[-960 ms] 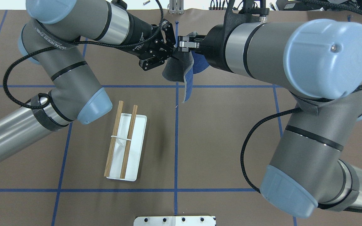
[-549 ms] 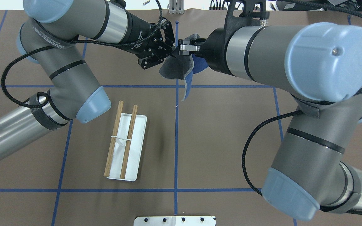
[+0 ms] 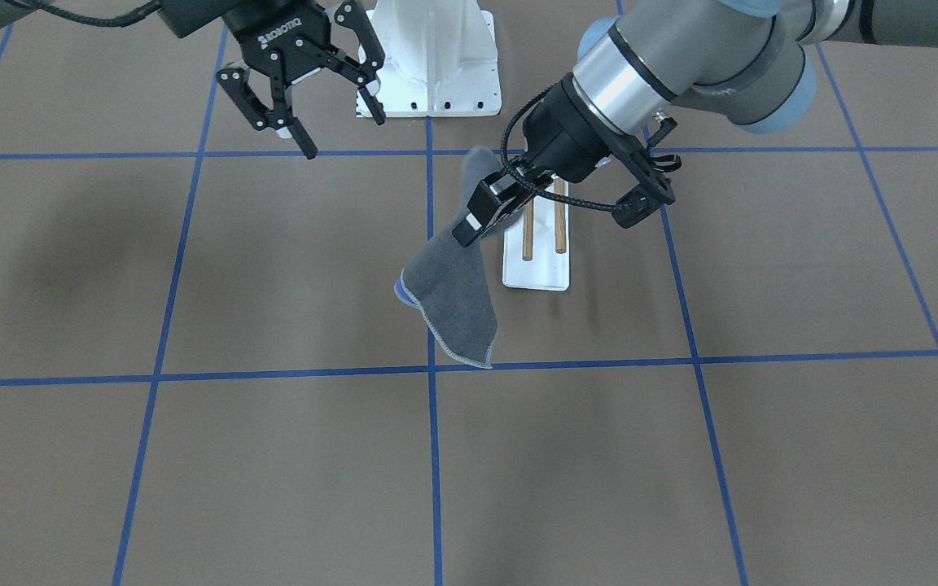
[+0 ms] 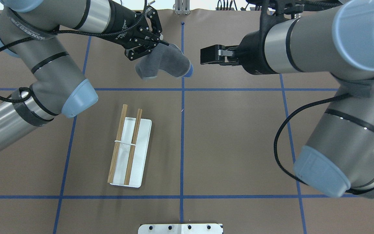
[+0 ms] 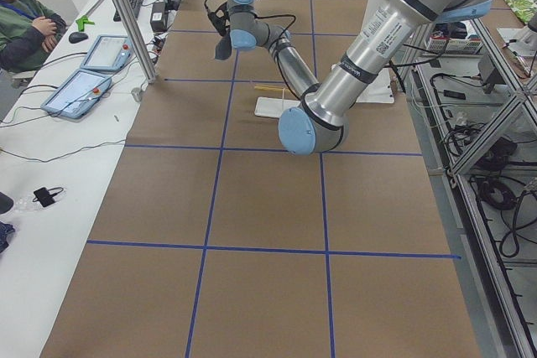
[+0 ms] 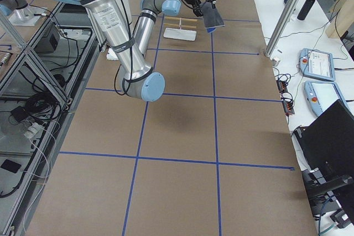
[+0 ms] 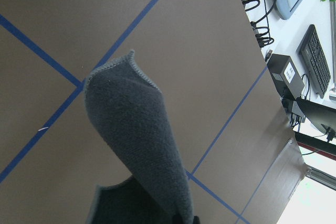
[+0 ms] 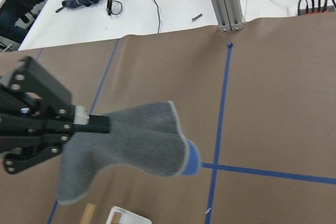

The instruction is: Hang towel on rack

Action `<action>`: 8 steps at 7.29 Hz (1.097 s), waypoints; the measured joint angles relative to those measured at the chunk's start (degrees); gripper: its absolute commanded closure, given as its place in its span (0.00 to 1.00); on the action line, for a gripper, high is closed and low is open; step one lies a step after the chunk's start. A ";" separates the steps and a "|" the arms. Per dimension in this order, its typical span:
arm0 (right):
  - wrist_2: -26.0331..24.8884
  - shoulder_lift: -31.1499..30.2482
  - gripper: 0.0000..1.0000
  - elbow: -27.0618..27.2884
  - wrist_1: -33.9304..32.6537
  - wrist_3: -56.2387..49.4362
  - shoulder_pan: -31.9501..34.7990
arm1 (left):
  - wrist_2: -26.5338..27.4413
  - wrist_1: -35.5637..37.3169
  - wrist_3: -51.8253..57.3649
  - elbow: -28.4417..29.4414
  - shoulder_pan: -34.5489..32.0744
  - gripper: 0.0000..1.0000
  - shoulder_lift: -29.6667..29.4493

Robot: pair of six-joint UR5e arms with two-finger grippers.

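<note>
The dark grey towel (image 4: 164,63) hangs above the table from my left gripper (image 4: 161,44), which is shut on one edge of it. Its blue underside shows at a side edge. In the front-facing view the left gripper (image 3: 469,232) pinches the towel (image 3: 453,301) just in front of the rack (image 3: 538,244). The rack (image 4: 128,149), two wooden rods over a white base, stands bare on the table, nearer the robot than the towel. My right gripper (image 4: 203,56) is open and empty, apart from the towel on its left; it also shows in the front-facing view (image 3: 344,134).
A white bolted metal pedestal (image 3: 428,57) stands at the robot's edge of the table, and shows in the overhead view (image 4: 180,228). Blue tape lines cross the brown table cover. An operator's desk with tablets lies beyond the far edge.
My right gripper has let go of the towel, opened and drawn back to the right. My left gripper has closed on the towel and carried it to the left.
</note>
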 measured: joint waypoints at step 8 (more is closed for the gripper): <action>20.01 -6.93 0.00 -18.35 -17.91 -50.97 25.64 | -5.89 0.31 34.18 -16.43 3.81 1.00 22.01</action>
